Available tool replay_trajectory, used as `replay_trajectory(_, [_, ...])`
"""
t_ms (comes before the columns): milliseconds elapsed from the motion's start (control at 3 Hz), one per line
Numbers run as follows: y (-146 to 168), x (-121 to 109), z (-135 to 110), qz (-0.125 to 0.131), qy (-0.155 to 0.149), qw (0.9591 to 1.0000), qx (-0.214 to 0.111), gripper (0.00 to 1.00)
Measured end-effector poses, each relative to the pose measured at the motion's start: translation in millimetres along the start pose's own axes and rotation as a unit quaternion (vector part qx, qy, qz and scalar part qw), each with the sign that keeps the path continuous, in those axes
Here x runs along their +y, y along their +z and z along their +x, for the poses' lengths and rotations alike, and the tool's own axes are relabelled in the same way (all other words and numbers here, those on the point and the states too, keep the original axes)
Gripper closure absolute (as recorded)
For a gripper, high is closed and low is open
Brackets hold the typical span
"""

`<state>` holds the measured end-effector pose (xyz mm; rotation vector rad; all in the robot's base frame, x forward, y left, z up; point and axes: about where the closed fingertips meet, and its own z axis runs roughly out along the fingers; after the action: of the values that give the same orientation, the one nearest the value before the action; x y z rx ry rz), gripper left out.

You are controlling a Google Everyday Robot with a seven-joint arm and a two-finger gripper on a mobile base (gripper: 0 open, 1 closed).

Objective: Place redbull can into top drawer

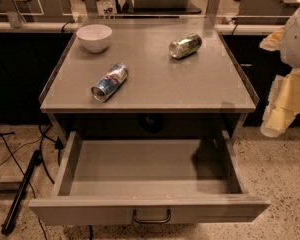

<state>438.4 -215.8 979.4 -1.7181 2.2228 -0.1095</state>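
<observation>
Pulled out beneath the cabinet top [155, 84], one top drawer [90, 211] stands open. One redbull can [109, 82] lies sideways at the cabinet top's front left; one green can [185, 45] back right; one white bowl [94, 36] back left. Gripper [276, 121] hangs beyond its right edge, arm pointing down; open or closed, I cannot tell.

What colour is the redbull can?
The redbull can is blue and silver, camera view; end effector at right edge.

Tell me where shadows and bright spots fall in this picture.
Camera view: a dark shadow covers the right of the floor of the open drawer; under the table it is almost black; the bowl and the end of the green can shine; the claw hangs pale at the right edge, beside the table.
</observation>
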Motion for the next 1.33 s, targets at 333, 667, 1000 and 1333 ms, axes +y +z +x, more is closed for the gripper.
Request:
replay_trajectory(333, [0.0, 0.0, -0.1, 0.0, 0.0, 1.0, 0.0, 0.0])
replay_trajectory(667, [-3.8, -4.9, -11.8, 0.024, -0.034, 0.9989, -0.02, 0.0])
replay_trajectory(1000, [-5.8, -10.0, -35.9, 0.054, -0.101, 0.9924, -0.045, 0.0])
replay_trajectory(1333, [-4.2, -17.5, -65.4, 0.075, -0.189, 0.977, -0.065, 0.0])
